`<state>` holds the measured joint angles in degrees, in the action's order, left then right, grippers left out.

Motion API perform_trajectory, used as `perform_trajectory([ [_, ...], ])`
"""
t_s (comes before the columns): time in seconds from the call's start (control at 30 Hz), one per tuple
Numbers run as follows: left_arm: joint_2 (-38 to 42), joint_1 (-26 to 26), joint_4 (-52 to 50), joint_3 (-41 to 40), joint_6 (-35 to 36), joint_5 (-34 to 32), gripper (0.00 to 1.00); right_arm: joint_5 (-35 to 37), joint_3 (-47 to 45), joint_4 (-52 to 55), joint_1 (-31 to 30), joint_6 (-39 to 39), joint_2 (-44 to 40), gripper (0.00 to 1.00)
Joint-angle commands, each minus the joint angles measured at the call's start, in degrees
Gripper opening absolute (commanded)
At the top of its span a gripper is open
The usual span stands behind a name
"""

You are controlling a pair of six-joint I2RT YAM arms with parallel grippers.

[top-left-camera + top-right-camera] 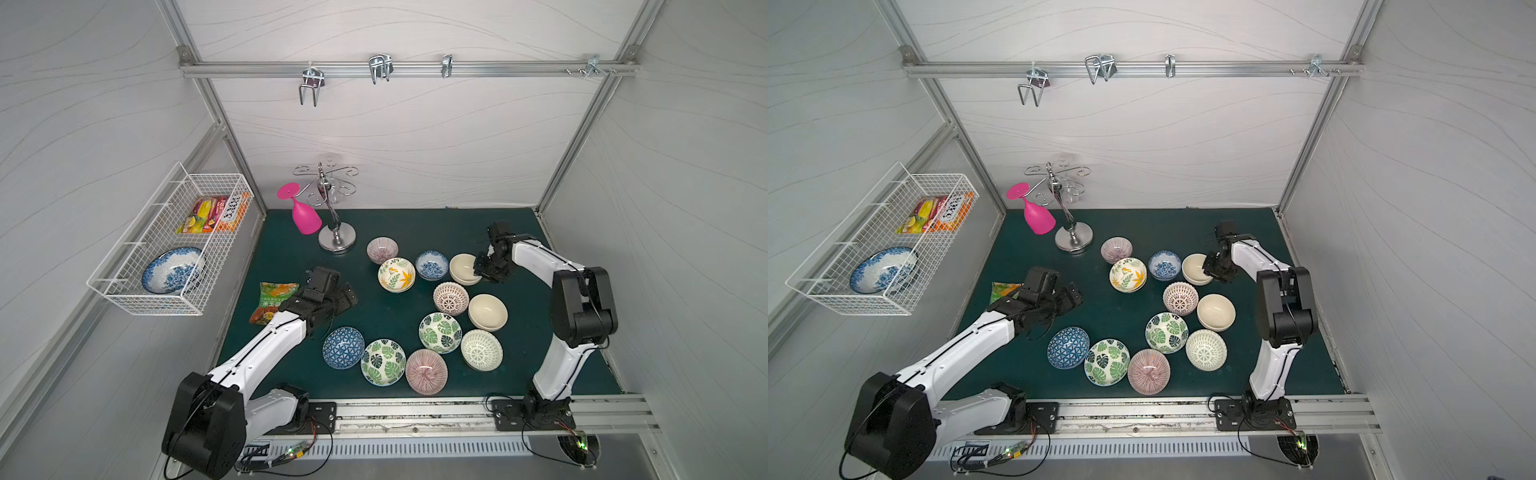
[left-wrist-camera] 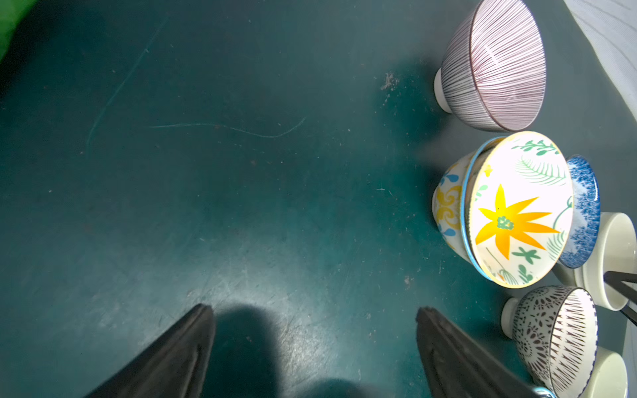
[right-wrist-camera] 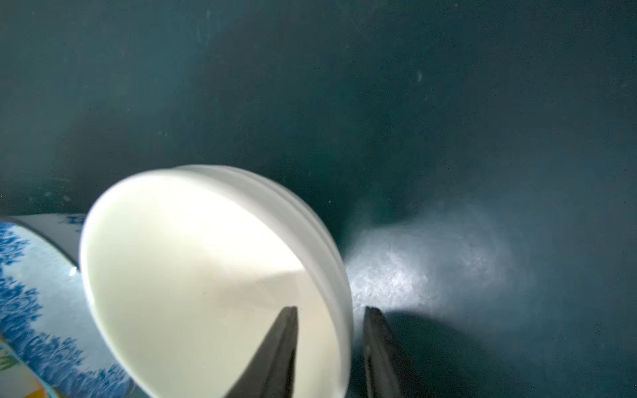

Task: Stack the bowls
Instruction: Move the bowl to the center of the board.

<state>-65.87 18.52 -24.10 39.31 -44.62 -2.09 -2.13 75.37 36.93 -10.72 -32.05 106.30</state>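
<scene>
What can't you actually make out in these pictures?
- Right wrist view: whether the right gripper is pinching the cream bowl rim it straddles; in the top views the gripper itself hides that spot.
- Both top views: snack packet, partly covered by the left arm; print too small.
- Left wrist view: lower yellow floral bowl, inside covered by the upper yellow floral bowl.

Yellow floral bowls (image 1: pixel 396 274) are nested, mid-far; the other ten bowls (image 1: pixel 440 332) sit single, spread centre to right.
</scene>
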Motion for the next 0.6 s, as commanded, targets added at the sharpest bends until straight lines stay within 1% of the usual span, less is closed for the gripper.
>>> perform_trajectory([
  [0.0, -0.23, -0.18, -0.14, 2.33, 0.41, 0.13, 0.96, 1.94, 1.54, -0.09, 0.7, -0.87, 0.82, 0.24],
  [0.1, -0.16, -0.15, -0.17, 2.21, 0.42, 0.11, 0.96, 4.42, 2.3, 1.68, 1.31, -1.52, 0.78, 0.09],
  [0.17, 0.05, -0.16, -0.08, 2.13, 0.42, 0.09, 0.95, 5.96, 2.83, 2.93, 2.2, -1.59, 0.5, 0.01],
  [0.33, 0.08, -0.19, -0.03, 2.09, 0.42, 0.14, 0.95, 5.59, 2.28, 3.92, 5.2, -0.88, -0.26, 0.0],
  [0.43, 0.27, -0.16, 0.11, 2.0, 0.47, 0.14, 0.95, 4.91, 2.23, 4.47, 5.74, 0.26, -0.75, 0.0],
  [0.5, 0.41, -0.17, 0.15, 1.93, 0.41, 0.15, 0.95, 4.28, 2.68, 5.21, 5.68, 0.72, -0.95, 0.09],
  [0.57, 0.39, -0.16, 0.17, 1.88, 0.39, 0.22, 0.95, 4.06, 3.45, 6.24, 5.44, 1.08, -1.29, 0.3],
])
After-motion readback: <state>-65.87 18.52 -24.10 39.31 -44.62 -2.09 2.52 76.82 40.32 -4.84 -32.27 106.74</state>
